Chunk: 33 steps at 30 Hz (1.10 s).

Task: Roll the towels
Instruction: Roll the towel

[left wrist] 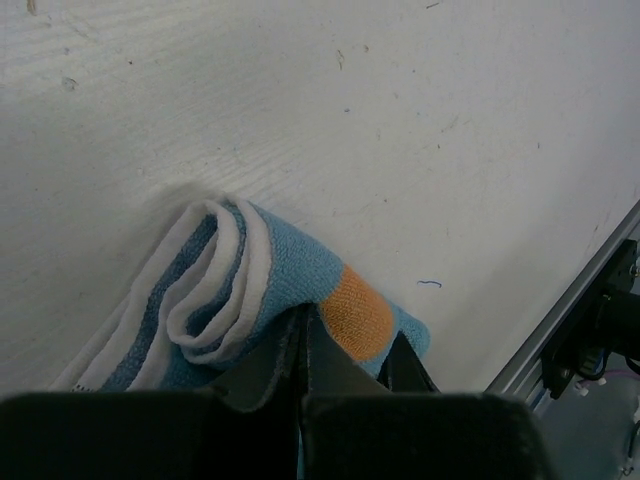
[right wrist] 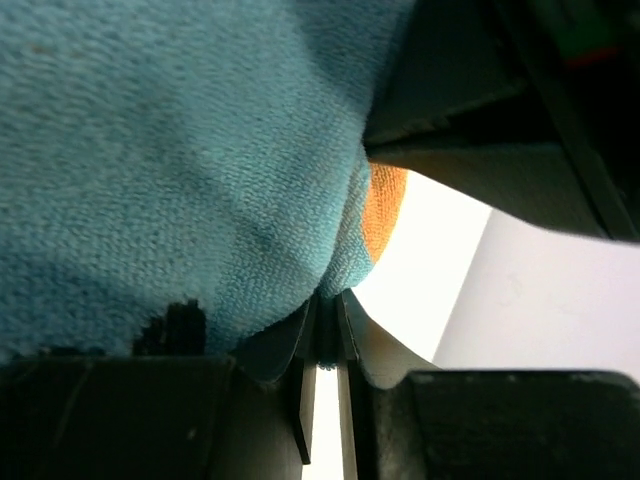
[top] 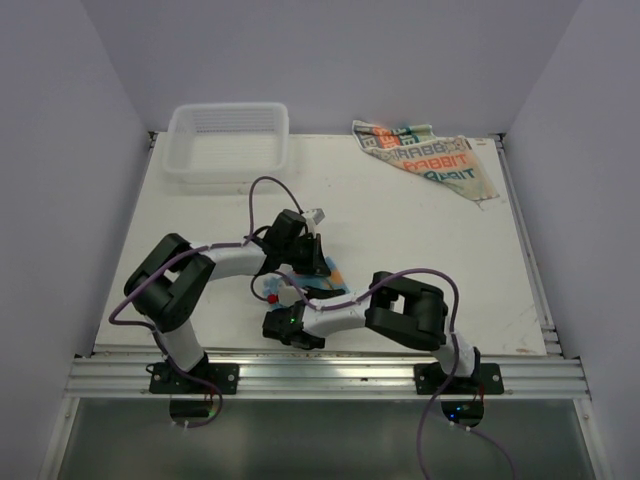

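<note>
from above, both arms were bent in toward the middle of the near half of the table (top: pixel 420 260). the left gripper (top: pixel 312 265) and the right gripper (top: pixel 287 300) crowded over the blue towel (top: pixel 330 283), of which only scraps showed between them. the cream towel (top: pixel 430 160) lay loose and unrolled at the far right edge, well apart, and the basket (top: pixel 228 140) sat at the far left corner. through the left wrist camera the blue towel was a loose coil on the table, its white-edged spiral end (left wrist: pixel 215 285) facing out and an orange dot (left wrist: pixel 360 315) on the outer wrap. the left gripper's fingers (left wrist: pixel 265 378) were closed flat together with their tips pushed into the outer layer, though i couldn't say whether any cloth was caught between them. through the right wrist camera the towel filled most of the view, right up against the right gripper's tips, which stood a hair apart with light showing down the slit. whether a fold was nipped there i couldn't tell. to my eye the roll was nearly made but slack. the thing to do well was to pin the outer flap with one gripper while the other let go gently, backing straight off so no wrap got dragged open, and only then go for the cream one.
</note>
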Motion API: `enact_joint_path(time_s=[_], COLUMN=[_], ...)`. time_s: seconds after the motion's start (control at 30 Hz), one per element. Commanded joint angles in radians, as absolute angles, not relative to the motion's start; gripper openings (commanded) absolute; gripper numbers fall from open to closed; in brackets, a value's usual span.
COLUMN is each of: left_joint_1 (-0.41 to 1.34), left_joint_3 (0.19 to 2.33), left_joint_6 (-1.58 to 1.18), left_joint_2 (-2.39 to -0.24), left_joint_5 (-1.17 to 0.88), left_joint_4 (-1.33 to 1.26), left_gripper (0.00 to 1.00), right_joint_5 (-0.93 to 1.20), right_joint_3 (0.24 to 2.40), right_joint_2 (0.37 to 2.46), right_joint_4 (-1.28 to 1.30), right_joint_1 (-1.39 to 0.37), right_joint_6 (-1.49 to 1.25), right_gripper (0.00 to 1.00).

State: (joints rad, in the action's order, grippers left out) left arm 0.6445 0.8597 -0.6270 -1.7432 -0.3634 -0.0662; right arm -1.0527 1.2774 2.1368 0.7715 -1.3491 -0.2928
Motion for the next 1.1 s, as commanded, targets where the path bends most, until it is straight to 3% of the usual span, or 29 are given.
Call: enact_joint_path(time_s=[0.0, 0.23, 0.7, 1.07], left_joint_1=[0.621, 0.62, 0.617, 0.617], left_joint_3=[0.839, 0.839, 0.836, 0.818], left_joint_6=[-0.604, -0.621, -0.641, -0.65], left_joint_2=[-1.776, -1.784, -1.801, -1.773], left_joint_5=[-0.316, -0.301, -0.305, -0.279], left_joint_4=[-0.08, -0.084, -0.092, -0.078], left_gripper=[0.0, 0.0, 0.0, 0.0], right_joint_5=[-0.896, -0.927, -0.795, -0.732], right_joint_3=[1.218, 1.131, 0.934, 0.855], right_joint_2=[2.073, 1.956, 1.666, 1.448], right_joint_4=[0.543, 0.47, 0.308, 0.299], right_joint_1=[-1.348, -1.348, -1.359, -1.353], right_joint_6=[-0.419, -0.448, -0.439, -0.529], right_gripper=[0.18, 0.3, 0.34, 0.42])
